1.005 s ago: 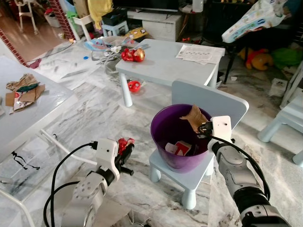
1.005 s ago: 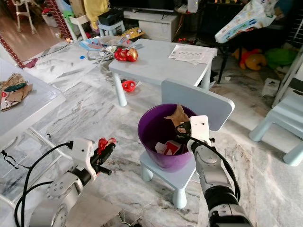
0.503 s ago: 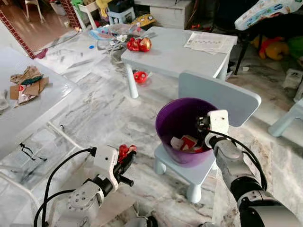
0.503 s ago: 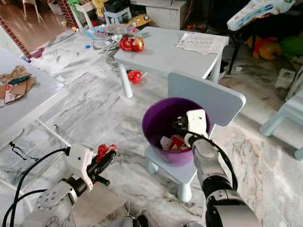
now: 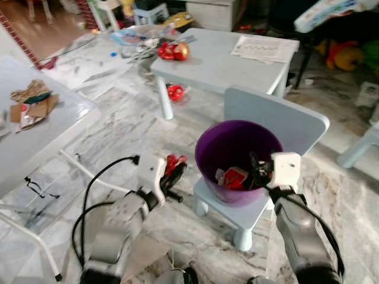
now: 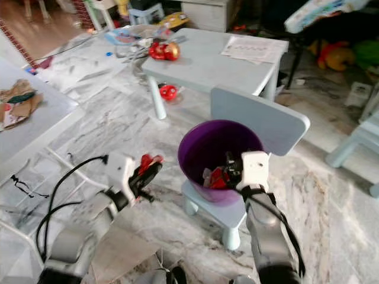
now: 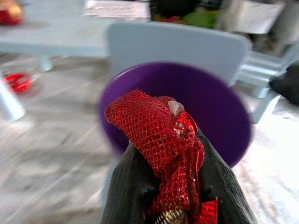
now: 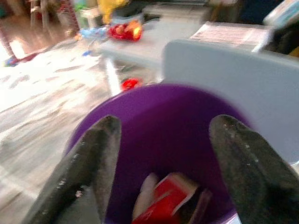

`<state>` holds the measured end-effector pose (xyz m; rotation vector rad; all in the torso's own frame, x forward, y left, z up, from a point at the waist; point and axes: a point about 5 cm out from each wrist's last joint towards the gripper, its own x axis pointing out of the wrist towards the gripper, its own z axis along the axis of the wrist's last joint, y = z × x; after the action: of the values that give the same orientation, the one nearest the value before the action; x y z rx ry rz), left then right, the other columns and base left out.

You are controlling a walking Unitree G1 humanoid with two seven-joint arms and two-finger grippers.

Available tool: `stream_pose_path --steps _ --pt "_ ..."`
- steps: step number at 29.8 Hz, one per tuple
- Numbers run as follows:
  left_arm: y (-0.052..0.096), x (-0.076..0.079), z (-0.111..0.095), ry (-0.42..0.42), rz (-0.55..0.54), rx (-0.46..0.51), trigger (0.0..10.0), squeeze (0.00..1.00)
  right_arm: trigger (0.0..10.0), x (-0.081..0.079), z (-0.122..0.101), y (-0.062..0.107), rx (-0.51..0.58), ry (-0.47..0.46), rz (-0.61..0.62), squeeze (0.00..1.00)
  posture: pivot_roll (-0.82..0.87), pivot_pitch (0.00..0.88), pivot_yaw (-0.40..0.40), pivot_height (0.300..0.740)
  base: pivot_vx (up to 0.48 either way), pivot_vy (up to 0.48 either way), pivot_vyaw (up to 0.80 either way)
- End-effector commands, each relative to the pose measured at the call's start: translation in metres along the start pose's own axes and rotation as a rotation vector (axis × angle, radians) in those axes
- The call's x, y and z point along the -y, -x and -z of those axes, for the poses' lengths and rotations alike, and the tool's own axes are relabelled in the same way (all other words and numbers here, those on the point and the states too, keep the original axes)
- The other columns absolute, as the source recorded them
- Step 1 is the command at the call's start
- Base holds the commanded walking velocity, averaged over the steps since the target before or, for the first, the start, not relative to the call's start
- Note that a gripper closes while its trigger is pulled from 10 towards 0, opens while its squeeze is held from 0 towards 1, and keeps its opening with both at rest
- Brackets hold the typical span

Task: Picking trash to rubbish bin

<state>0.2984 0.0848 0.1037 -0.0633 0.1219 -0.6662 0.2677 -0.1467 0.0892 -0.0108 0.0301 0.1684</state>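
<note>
Purple plastic makes up the rubbish bin (image 5: 237, 155), which stands on the seat of a small pale blue chair (image 5: 278, 121), with red packets (image 8: 166, 198) lying at its bottom. My left gripper (image 5: 173, 170) hangs just beside the bin, at about the height of its rim, and its jaws are pinching a scrunched piece of red mesh trash (image 7: 156, 128). My right gripper (image 6: 232, 167) is over the bin's open top with its jaws spread wide and nothing between them.
</note>
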Motion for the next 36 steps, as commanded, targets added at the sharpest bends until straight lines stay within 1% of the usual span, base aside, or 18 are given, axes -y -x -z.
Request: stream_pose_path --steps 1,5,7,9,10,11,12,13,14,19,20,22,24,29,36 --pt "-0.009 0.002 0.006 -0.014 0.038 -0.019 10.0 0.0 10.0 -0.015 -0.009 0.009 -0.028 -0.03 -0.089 1.0 -0.16 0.142 0.173 0.74 0.0 0.0 0.0" --pt "-0.029 0.009 0.005 -0.011 0.076 -0.011 10.0 0.0 10.0 -0.022 -0.012 0.027 -0.105 -0.042 -0.187 1.0 -0.21 0.149 0.188 0.74 0.0 0.0 0.0" --pt "-0.046 0.019 0.008 -0.01 0.098 -0.025 10.0 0.0 10.0 -0.017 -0.015 0.045 -0.203 -0.034 -0.189 1.0 -0.25 0.164 0.203 0.74 0.0 0.0 0.0" --pt "-0.05 0.023 0.01 0.0 0.114 -0.024 10.0 0.0 10.0 -0.014 -0.015 0.05 -0.238 -0.018 -0.18 1.0 -0.27 0.17 0.204 0.74 0.0 0.0 0.0" --pt "-0.055 0.028 0.011 0.013 0.122 -0.022 10.0 0.0 10.0 -0.011 -0.016 0.055 -0.275 -0.005 -0.162 1.0 -0.27 0.172 0.206 0.74 0.0 0.0 0.0" --pt "-0.059 0.032 0.012 0.018 0.115 -0.022 10.0 0.02 10.0 -0.01 -0.017 0.058 -0.295 -0.026 -0.157 1.0 -0.28 0.175 0.204 0.74 0.0 0.0 0.0" --pt "-0.059 0.032 0.012 0.018 0.115 -0.022 10.0 0.02 10.0 -0.01 -0.017 0.058 -0.295 -0.026 -0.157 1.0 -0.28 0.175 0.204 0.74 0.0 0.0 0.0" --pt "-0.061 0.033 0.012 0.021 0.113 -0.02 10.0 1.0 10.0 -0.01 -0.017 0.06 -0.305 -0.038 -0.161 1.0 -0.28 0.175 0.204 0.74 0.0 0.0 0.0" --pt "-0.064 0.034 0.011 0.029 0.095 -0.006 10.0 1.0 10.0 -0.011 -0.017 0.063 -0.333 -0.035 -0.164 1.0 -0.29 0.179 0.203 0.74 0.0 0.0 0.0" --pt "-0.069 0.032 0.01 0.006 0.047 0.006 10.0 1.0 10.0 -0.015 -0.018 0.066 -0.36 -0.034 -0.186 1.0 -0.29 0.183 0.199 0.74 0.0 0.0 0.0" --pt "-0.07 0.028 0.008 -0.007 0.01 0.012 10.0 1.0 10.0 -0.016 -0.02 0.066 -0.373 -0.034 -0.194 1.0 -0.29 0.183 0.197 0.74 0.0 0.0 0.0" --pt "-0.07 0.026 0.008 -0.014 -0.007 0.015 10.0 1.0 10.0 -0.017 -0.021 0.066 -0.378 -0.036 -0.197 1.0 -0.29 0.183 0.196 0.74 0.0 0.0 0.0" --pt "-0.069 0.019 0.007 -0.026 -0.048 0.022 10.0 1.0 10.0 -0.017 -0.022 0.065 -0.387 -0.036 -0.201 1.0 -0.29 0.183 0.196 0.74 0.0 0.0 0.0" --pt "-0.067 0.012 0.007 -0.029 -0.08 0.024 10.0 1.0 10.0 -0.02 -0.022 0.061 -0.391 -0.039 -0.217 1.0 -0.28 0.174 0.193 0.74 0.0 0.0 0.0" --pt "-0.067 0.009 0.009 -0.023 -0.103 0.022 10.0 1.0 10.0 -0.023 -0.023 0.058 -0.397 -0.033 -0.226 1.0 -0.28 0.168 0.197 0.74 0.0 0.0 0.0"
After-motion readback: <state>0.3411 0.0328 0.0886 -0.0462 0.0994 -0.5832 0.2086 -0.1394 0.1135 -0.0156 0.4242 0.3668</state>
